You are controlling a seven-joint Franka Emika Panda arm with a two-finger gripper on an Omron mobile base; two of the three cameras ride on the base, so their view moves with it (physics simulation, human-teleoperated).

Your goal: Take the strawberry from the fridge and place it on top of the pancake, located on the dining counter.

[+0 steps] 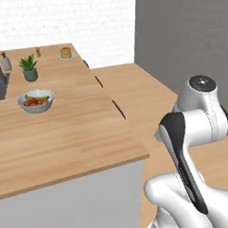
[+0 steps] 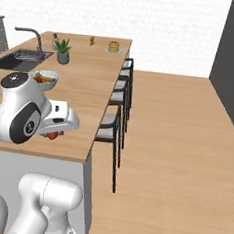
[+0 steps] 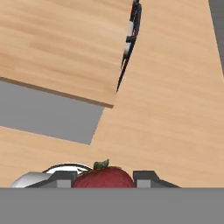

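The strawberry [image 3: 104, 177], dark red with a green leaf, sits between my gripper's [image 3: 105, 178] two dark fingertips, which are shut on it. In the right base view a bit of the strawberry [image 2: 51, 135] peeks out under the hand, over the near end of the dining counter [image 2: 86, 93]. The pancake [image 1: 65, 53] [image 2: 113, 47] rests on its small plate at the far end of the light wooden dining counter [image 1: 69, 132], well away from the gripper. The near corner of the counter [image 3: 57, 43] lies below the hand.
A bowl of fruit [image 1: 35, 101] [image 2: 45, 77], a potted plant [image 1: 29, 67] [image 2: 63, 50] and a sink [image 2: 21, 58] with faucet stand on the counter. Black-framed stools [image 2: 116, 116] [image 3: 131, 26] line its right side. A tall dark grey panel [image 1: 187, 36] rises at the right. Wooden floor [image 2: 170, 159] lies open.
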